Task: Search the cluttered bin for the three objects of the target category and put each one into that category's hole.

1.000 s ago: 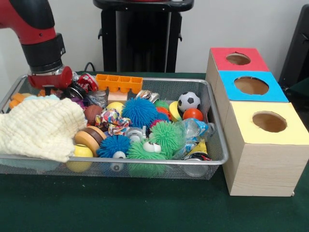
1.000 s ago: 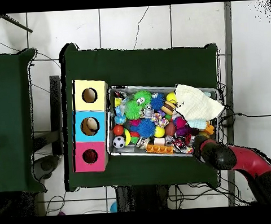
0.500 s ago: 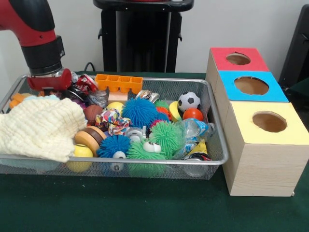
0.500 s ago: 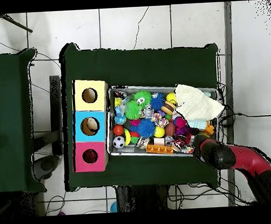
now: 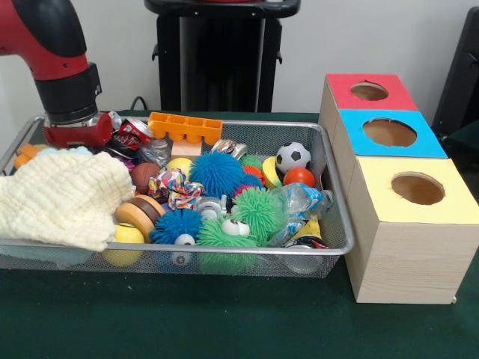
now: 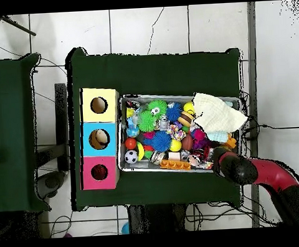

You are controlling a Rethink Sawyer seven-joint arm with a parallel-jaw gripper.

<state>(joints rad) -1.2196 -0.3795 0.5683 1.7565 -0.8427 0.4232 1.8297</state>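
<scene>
The red and black arm's gripper (image 5: 69, 134) hangs low over the far left corner of the silver wire-mesh bin (image 5: 224, 253), its red collar just above the clutter. Its tips are hidden behind the collar and the toys, so I cannot tell whether it is wide, narrow or holding anything. It is probably placed there to dig in a corner the cloth leaves uncovered.

Just right of it lie a crushed red can, some clear plastic and an orange plastic tray with square cells (image 5: 184, 128). Nearer, a cream waffle-weave cloth (image 5: 63, 196) drapes over the bin's left side, likely hiding more items.

Further right sit a spiky blue rubber ball (image 5: 217, 173), spiky green ones (image 5: 257, 211) and a small black-and-white football (image 5: 293, 157), all possible targets.

Right of the bin stands the wooden sorting box (image 5: 408, 247), with a hole in each of its red (image 5: 369, 90), blue (image 5: 389, 132) and yellow (image 5: 417, 188) tops.
</scene>
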